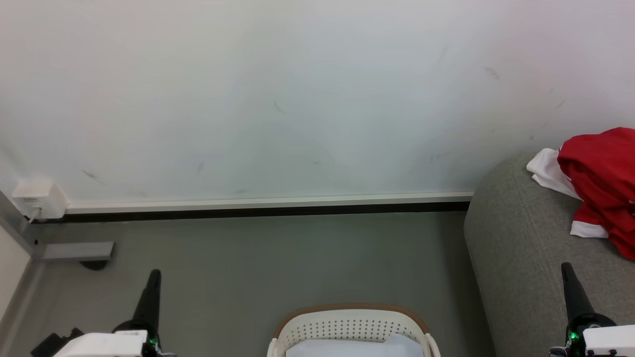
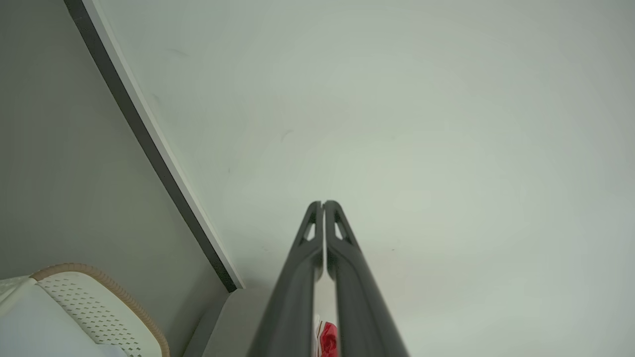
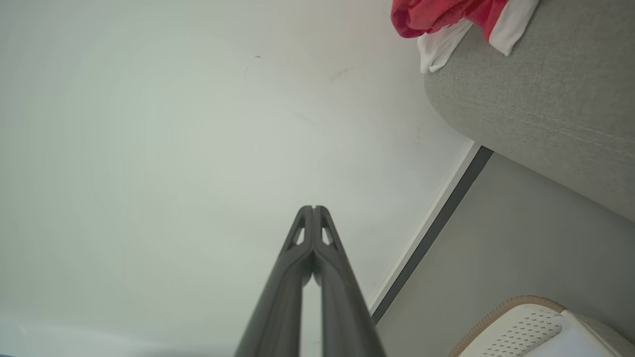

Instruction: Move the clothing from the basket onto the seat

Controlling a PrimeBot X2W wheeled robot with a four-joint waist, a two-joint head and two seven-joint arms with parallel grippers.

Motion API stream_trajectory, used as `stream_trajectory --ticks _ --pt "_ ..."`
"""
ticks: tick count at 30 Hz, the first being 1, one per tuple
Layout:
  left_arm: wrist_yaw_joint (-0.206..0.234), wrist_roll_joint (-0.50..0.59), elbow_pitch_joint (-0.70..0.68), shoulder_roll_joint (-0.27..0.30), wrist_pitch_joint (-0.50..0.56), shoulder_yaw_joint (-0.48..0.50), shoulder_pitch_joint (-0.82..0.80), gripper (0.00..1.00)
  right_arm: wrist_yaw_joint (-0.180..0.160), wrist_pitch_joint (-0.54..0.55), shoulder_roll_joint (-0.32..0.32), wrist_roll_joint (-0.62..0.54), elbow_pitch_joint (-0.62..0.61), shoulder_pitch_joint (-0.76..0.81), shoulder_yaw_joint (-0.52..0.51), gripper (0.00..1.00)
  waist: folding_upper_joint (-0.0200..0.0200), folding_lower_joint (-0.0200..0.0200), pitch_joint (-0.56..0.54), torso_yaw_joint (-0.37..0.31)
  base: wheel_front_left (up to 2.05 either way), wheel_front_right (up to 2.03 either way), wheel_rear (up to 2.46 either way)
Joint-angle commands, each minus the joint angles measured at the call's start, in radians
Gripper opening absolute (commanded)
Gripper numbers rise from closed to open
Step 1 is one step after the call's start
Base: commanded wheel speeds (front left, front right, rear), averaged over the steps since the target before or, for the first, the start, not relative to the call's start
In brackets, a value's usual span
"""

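Resting left tool (image 2: 322,204): we see its two long dark fingers closed together, with only a hairline slit between the tips. Nothing is held between them, and it points at the wall (image 2: 446,124).
Right tool (image 3: 313,208): we find it the same, its fingers pressed tip to tip and gripping nothing, also pointing at the wall.
Basket (image 1: 347,325): it stands on the floor (image 1: 273,258) between the two tools, nearer to us than their fingertips. We see its perforated cream side and tan rim.
Pale cloth (image 1: 347,348): we see it lying inside the basket, a bluish-white fold against the perforated side.
Seat (image 1: 516,238): its rounded grey end rises close by the right tool, whose finger shows against the fabric in the head view. It is well apart from the left tool.
Clothing (image 1: 603,168): the red garment with white cuffs lies bunched on top of the seat, beyond the right tool's tips and to their right. It touches neither tool and is out of the basket, and a white piece reaches toward the seat's rounded edge.
Skirting (image 1: 268,203): a pale strip over a dark line where floor meets wall, ahead of both tools.
White box (image 1: 37,198): we see it fixed low on the wall, ahead and to the left of the left tool.
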Motion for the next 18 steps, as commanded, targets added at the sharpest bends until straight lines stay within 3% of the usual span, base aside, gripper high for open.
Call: stream_trajectory --ticks 1,18 --pt "-0.002 -0.027 -0.010 0.009 0.008 0.005 -0.017 0.00 -0.002 0.007 -0.001 0.023 0.000 -0.013 -0.007 0.00 0.0000 -0.0001 0.000 0.001 0.00 0.00 0.00" --pt "-0.003 -0.141 -0.019 0.010 0.038 0.009 -0.023 0.00 -0.002 0.028 0.000 0.141 0.003 -0.023 -0.017 0.00 0.0000 -0.0001 0.004 0.009 0.00 0.00 0.00"
